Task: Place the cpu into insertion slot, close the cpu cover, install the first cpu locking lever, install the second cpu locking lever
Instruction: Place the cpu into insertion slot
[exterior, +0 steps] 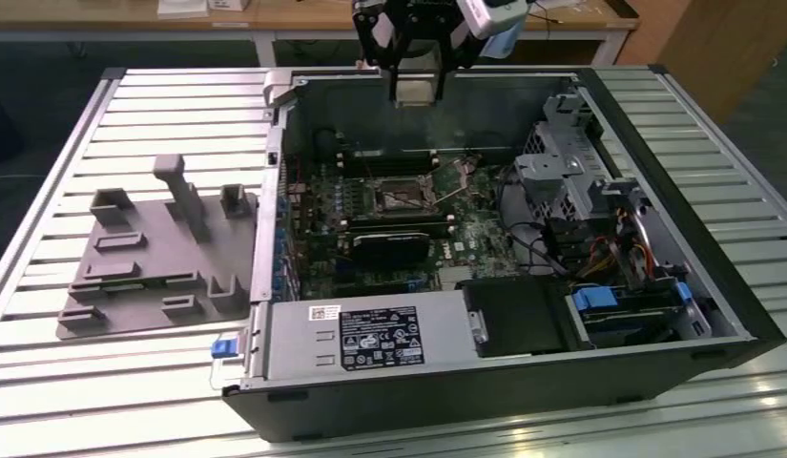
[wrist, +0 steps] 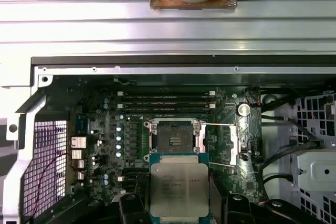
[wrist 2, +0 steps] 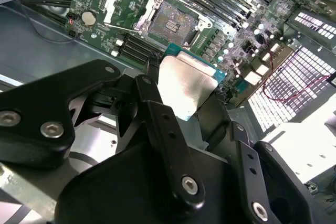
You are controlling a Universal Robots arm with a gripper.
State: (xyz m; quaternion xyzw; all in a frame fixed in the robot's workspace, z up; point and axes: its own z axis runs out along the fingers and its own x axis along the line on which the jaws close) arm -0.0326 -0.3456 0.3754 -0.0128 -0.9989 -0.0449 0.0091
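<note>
cpu (wrist: 179,184) clamped within the pincer (wrist: 180,206)

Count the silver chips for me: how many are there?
1. The cpu is clamped in the gripper, held above the open computer case; the insertion slot is empty. Others may be hidden under parts.

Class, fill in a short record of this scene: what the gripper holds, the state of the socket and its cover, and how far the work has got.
gripper: shut on the cpu
cpu: held over the open computer case, apart from the board, metal top facing the first wrist view
insertion slot: empty and uncovered
cpu cover: swung open, standing beside the slot
work so far: cpu not yet placed, cover not yet closed
</note>
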